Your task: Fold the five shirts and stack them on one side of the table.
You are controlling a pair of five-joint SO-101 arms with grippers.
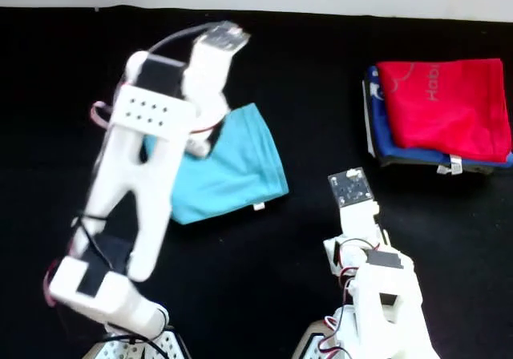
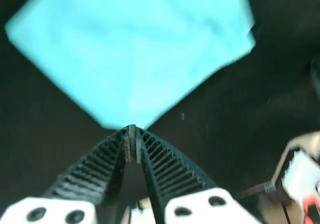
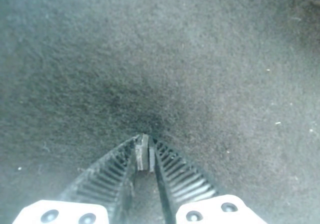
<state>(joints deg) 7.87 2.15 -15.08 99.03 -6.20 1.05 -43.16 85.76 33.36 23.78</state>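
The teal shirt (image 1: pixel 232 171) lay folded mid counter (image 1: pixel 280 247), my left fingers (image 2: pixel 105 161) together at its corner and my right fingers (image 3: pixel 177 176) together, idle; I judged the next move was carrying it to the pile (image 1: pixel 437 114) at two o'clock.

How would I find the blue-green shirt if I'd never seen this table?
Start at the black table and look to its left half, where the left arm leans. The turquoise shirt lies there alone. The others, a red shirt over a blue shirt, are stacked at the right.
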